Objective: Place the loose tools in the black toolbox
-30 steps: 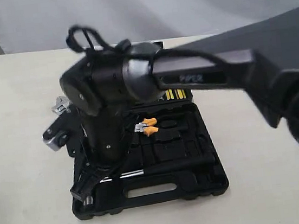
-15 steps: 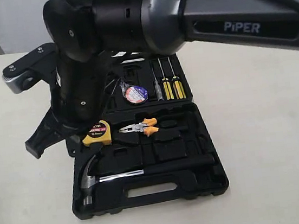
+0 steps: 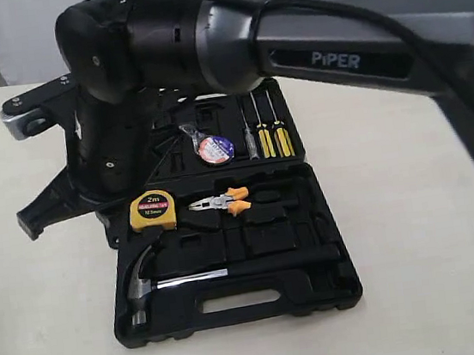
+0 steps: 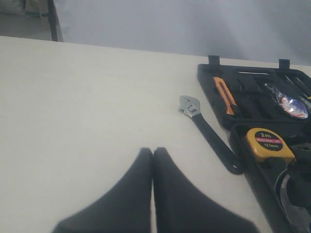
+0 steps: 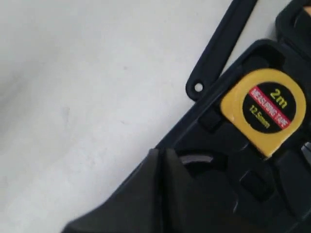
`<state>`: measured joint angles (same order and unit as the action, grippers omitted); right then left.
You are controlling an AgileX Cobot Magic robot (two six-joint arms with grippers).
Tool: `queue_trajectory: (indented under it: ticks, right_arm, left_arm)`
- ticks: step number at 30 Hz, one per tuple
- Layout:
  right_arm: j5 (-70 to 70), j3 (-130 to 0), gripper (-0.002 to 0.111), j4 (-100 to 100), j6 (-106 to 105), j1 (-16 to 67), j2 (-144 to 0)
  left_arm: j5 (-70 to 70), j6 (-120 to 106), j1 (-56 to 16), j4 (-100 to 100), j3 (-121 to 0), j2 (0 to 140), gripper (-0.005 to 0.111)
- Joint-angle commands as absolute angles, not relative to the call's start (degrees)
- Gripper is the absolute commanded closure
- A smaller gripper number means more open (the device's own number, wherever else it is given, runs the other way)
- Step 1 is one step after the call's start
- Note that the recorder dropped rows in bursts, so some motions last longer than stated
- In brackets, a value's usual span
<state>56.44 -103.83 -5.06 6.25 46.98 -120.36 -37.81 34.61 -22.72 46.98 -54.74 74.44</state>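
The black toolbox (image 3: 321, 295) lies open in the middle of the table. The claw hammer (image 3: 189, 278) rests in its near half, and the black tape roll (image 3: 215, 150) sits in the far half. The adjustable wrench (image 4: 209, 133) lies loose on the table beside the toolbox's (image 4: 214, 73) left edge; in the exterior view the right arm hides it. My right gripper (image 3: 28, 224) hangs shut and empty left of the box, above the table. In its own view the right gripper (image 5: 160, 153) is near the wrench's handle end (image 5: 218, 48). My left gripper (image 4: 153, 150) is shut, empty, over bare table.
A yellow 2m tape measure (image 3: 152, 210), orange-handled pliers (image 3: 223, 202) and yellow screwdrivers (image 3: 268, 130) sit in the box. An orange-handled knife (image 4: 223, 94) lies in the far half. The right arm's bulk spans the scene from the right and covers the box's far left corner.
The right gripper has risen from the hammer head at the box's near left corner and swung out to the left. The hammer stays in its recess.
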Motion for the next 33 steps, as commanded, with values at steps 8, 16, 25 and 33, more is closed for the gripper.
queue_trajectory:
  ticks: [8,16,25,33]
  right_arm:
    - [60.2,-148.0,0.108,13.3,15.3,46.8,-152.5]
    - [59.9,-150.5,0.053,11.9,19.7,44.6,-156.6]
    - [59.9,-150.5,0.056,4.6,18.4,44.0,-159.7]
    - [66.0,-150.5,0.082,-3.0,13.5,44.2,-160.5]
  left_arm:
    - [-36.8,35.2,-22.5,46.2,-54.2,74.0,0.105]
    - [-36.8,35.2,-22.5,46.2,-54.2,74.0,0.105]
    - [-36.8,35.2,-22.5,46.2,-54.2,74.0,0.105]
    - [-36.8,35.2,-22.5,46.2,-54.2,74.0,0.105]
